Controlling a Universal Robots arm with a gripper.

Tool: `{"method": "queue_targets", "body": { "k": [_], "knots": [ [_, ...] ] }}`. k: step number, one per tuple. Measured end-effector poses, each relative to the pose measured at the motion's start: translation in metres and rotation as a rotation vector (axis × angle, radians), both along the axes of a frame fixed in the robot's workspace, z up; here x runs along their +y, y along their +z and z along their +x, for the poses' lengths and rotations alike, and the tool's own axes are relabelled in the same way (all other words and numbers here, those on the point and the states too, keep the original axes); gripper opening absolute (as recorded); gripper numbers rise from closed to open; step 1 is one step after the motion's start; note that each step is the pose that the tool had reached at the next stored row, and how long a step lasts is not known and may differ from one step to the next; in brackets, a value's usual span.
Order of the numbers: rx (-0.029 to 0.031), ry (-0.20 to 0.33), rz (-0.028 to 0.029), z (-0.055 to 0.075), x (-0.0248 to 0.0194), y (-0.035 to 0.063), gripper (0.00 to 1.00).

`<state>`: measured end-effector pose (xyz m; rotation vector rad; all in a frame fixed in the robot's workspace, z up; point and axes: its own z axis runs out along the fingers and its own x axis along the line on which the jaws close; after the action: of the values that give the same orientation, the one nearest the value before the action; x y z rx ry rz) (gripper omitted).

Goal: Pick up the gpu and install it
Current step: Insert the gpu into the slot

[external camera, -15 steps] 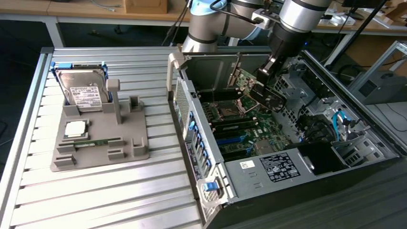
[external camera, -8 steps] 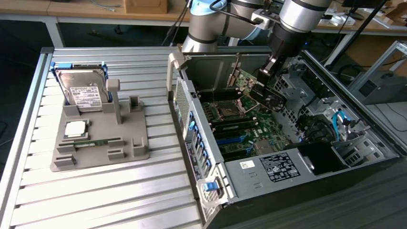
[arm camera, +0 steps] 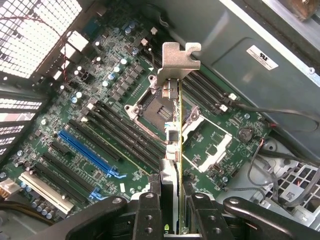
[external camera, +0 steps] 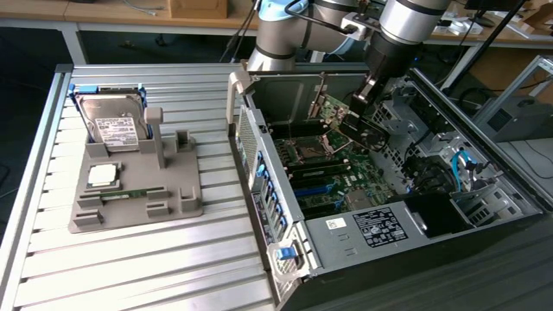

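Claw: clamped on the gpu.
Gpu axis: runs straight out from claw, bracket foremost.
Position: above motherboard, seemingly not seated.

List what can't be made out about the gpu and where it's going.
- Wrist view: the gpu stands edge-on, so its faces and connector edge are hidden, and it covers the strip of motherboard beneath it.
- Exterior view: the gripper covers part of the card; whether the card touches a slot cannot be told.
- Exterior view: the print on the hard drive label is too small to read.
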<state>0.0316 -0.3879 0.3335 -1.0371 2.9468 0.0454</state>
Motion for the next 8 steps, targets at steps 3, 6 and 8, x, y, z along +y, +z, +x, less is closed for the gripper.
{"method": "queue_targets", "body": {
  "k": [3, 6, 8],
  "knots": [
    [0.0, 0.009, -0.0001, 0.0, 0.0, 0.0, 0.27],
    [0.0, 0.017, 0.0, 0.0, 0.0, -0.0001, 0.27],
    [0.0, 0.021, 0.0, 0.0, 0.0, -0.0002, 0.27]
  ]
}}
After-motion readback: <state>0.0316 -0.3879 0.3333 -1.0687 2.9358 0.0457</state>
